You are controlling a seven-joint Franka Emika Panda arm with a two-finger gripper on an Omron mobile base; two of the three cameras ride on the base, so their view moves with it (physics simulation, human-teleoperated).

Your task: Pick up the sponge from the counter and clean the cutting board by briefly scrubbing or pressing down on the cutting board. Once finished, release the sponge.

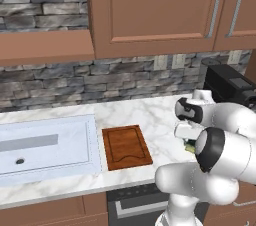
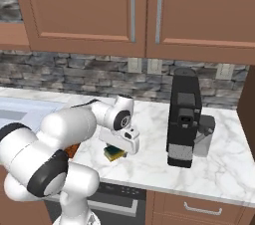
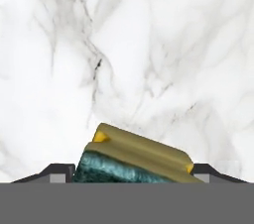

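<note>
The sponge (image 3: pixel 139 158), yellow with a dark green scrub layer, sits tilted between my two dark fingertips (image 3: pixel 59 172) in the hand view. My gripper (image 3: pixel 134 174) is shut on it, one finger against each end. From the right base view the sponge (image 2: pixel 114 153) is just under my hand, low over the white marble counter (image 2: pixel 149 164). In the left base view a sliver of the sponge (image 1: pixel 190 146) peeks out behind my arm. The reddish-brown cutting board (image 1: pixel 126 147) lies flat to the left of the sponge, beside the sink.
A pale sink basin (image 1: pixel 45 145) is set into the counter left of the board. A black coffee machine (image 2: pixel 184 117) stands to the right of my hand. Wall cabinets (image 1: pixel 150 10) hang above, and the stone backsplash (image 1: pixel 100 80) runs behind.
</note>
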